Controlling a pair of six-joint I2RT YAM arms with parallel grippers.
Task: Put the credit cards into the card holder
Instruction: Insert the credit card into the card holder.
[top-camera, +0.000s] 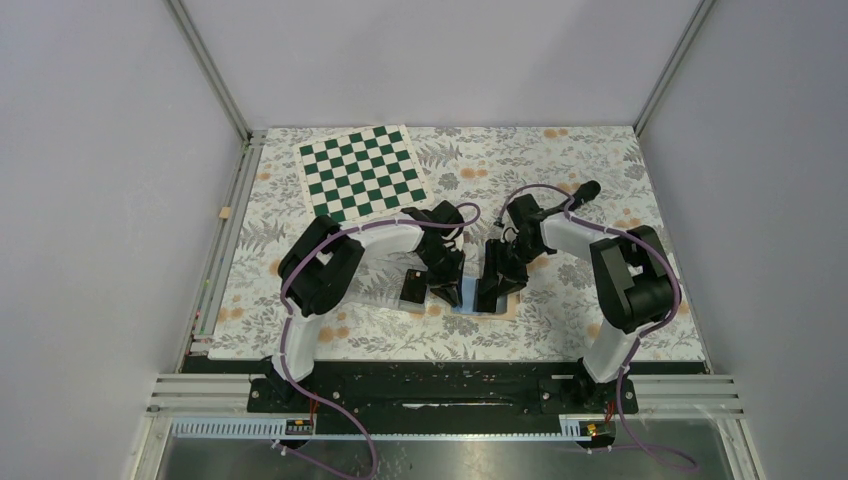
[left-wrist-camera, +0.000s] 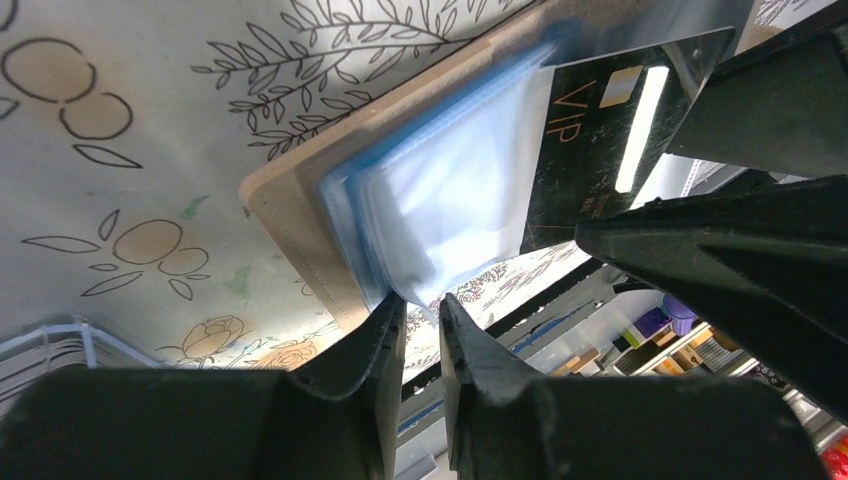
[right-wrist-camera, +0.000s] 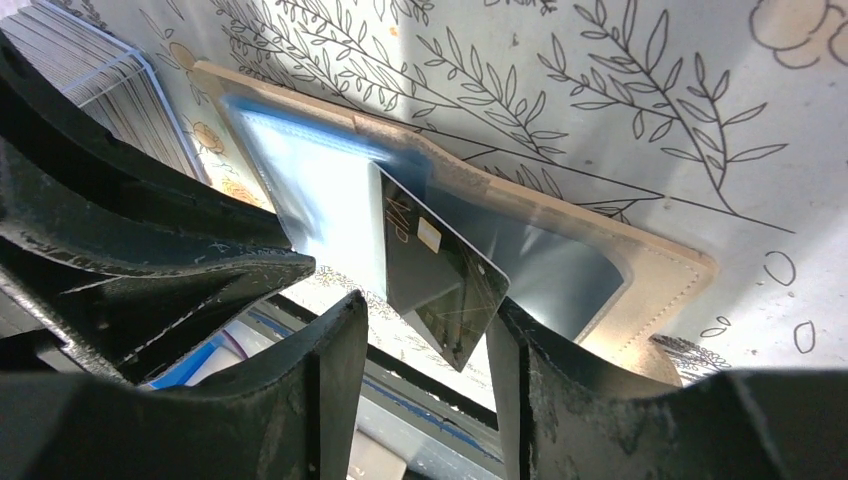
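Note:
The tan card holder (top-camera: 510, 308) lies open on the floral mat at the centre, its light blue lining up. It shows in the left wrist view (left-wrist-camera: 300, 200) and in the right wrist view (right-wrist-camera: 660, 270). A black credit card marked VIP (right-wrist-camera: 440, 275) sticks halfway out of a clear sleeve; it also shows in the left wrist view (left-wrist-camera: 600, 130). My left gripper (left-wrist-camera: 422, 300) is nearly closed, pinching the corner of a clear sleeve. My right gripper (right-wrist-camera: 425, 310) is open around the card's free end; the card's corner touches the right finger (right-wrist-camera: 520, 350). Both grippers meet over the holder, left (top-camera: 447, 290) and right (top-camera: 492, 292).
A stack of further cards in a clear tray (top-camera: 413, 288) sits just left of the holder, also in the right wrist view (right-wrist-camera: 90, 70). A green chessboard mat (top-camera: 362, 172) lies at the back left. A black microphone (top-camera: 585, 190) lies at the back right.

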